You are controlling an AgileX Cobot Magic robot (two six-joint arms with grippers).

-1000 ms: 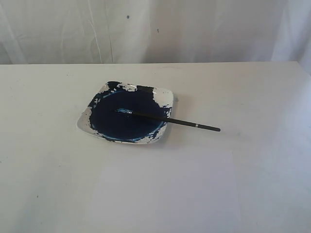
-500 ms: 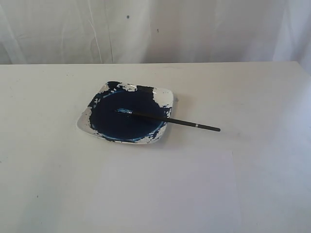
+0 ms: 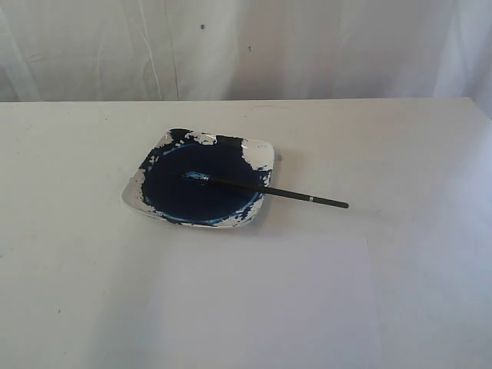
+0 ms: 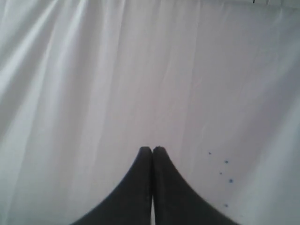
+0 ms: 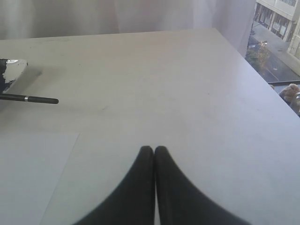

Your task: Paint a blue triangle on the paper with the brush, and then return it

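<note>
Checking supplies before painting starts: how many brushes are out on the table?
1. The brush lies with its tip in the paint dish, its handle crossing the rim and pointing right, just behind the blank paper. Parts of the table lie outside the views.

Exterior view looks down across the bench (image 3: pixel 400 154) toward the curtain (image 3: pixel 307 46); right wrist view, low over the bench, shares the brush (image 3: pixel 292 194) handle and paper (image 3: pixel 261 307); left wrist faces curtain closely.

White square dish (image 3: pixel 257 154) mid-desk, pooled with dark blue paint, rim smeared. Desk (image 3: pixel 400 154) white, faint scuffs. White curtain (image 3: pixel 323 46) behind, a few blue specks (image 4: pixel 226 161). Street and buildings (image 5: pixel 276 18) visible past curtain edge.
</note>
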